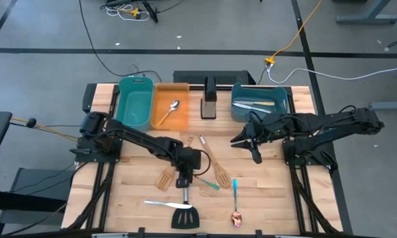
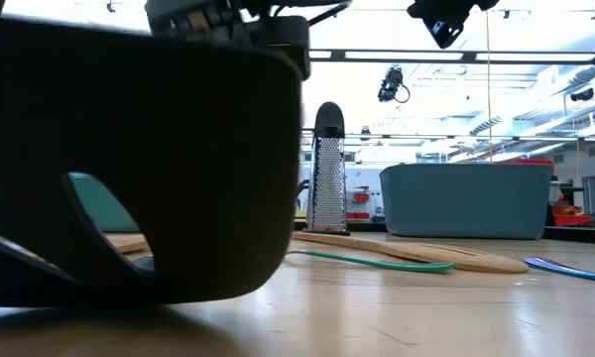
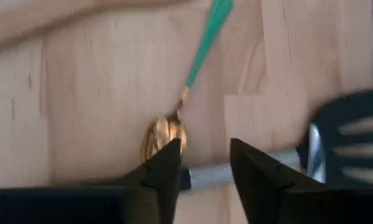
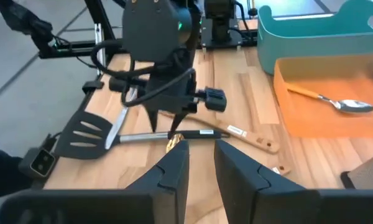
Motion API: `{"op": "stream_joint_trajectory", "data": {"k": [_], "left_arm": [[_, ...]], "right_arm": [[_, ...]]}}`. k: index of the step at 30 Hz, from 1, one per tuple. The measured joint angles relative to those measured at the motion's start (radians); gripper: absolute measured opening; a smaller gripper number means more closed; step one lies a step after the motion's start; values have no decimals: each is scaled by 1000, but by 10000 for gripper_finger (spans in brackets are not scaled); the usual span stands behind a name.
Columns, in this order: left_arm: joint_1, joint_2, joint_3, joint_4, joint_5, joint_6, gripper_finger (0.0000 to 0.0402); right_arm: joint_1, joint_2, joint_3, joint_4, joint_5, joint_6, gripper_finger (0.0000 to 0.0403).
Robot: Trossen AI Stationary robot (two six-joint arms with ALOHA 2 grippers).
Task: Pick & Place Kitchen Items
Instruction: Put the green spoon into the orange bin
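High view, from left to right: the left arm reaches from the table's left edge toward the middle, and the left gripper (image 1: 184, 183) points down over the steel handle of a black slotted turner (image 1: 185, 215), whose head lies near the front edge. In the left wrist view its two dark fingers (image 3: 165, 168) stand apart, above that handle, with nothing clamped between them. Just beside them lies the gold bowl of a green-handled spoon (image 3: 196, 62). A silver knife (image 1: 160, 203) lies left of the turner's handle. A short pale wooden spatula (image 1: 164, 178) rests left of the gripper, and a longer wooden spatula (image 1: 215, 168) lies slanted to its right. Further right, a blue-handled spoon (image 1: 235, 192) points toward the front edge, with a copper bowl at its front end.

Along the back of the table stand a teal bin (image 1: 135, 100), then an orange bin (image 1: 170, 106) holding a spoon with an orange handle (image 1: 169, 111), then an upright metal grater (image 1: 208, 99), then a blue bin (image 1: 260, 102) holding pale utensils.

The right arm stretches in from the right edge, and the right gripper (image 1: 255, 153) hangs in front of the blue bin, well apart from the loose utensils. In the right wrist view its fingers (image 4: 174, 171) are parted and hold nothing.
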Motion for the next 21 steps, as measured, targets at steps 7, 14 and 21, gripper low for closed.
{"op": "stream_joint_trajectory", "data": {"k": [7, 14, 21], "left_arm": [[-17, 87, 31, -12, -34, -13, 225], [-20, 146, 80, -39, -58, 1, 240], [-19, 147, 88, -56, -101, 44, 239]], "right_arm": [[0, 0, 0, -19, 0, -10, 87], [0, 0, 0, -30, 0, -25, 87], [0, 0, 0, -31, 0, -25, 87]]}}
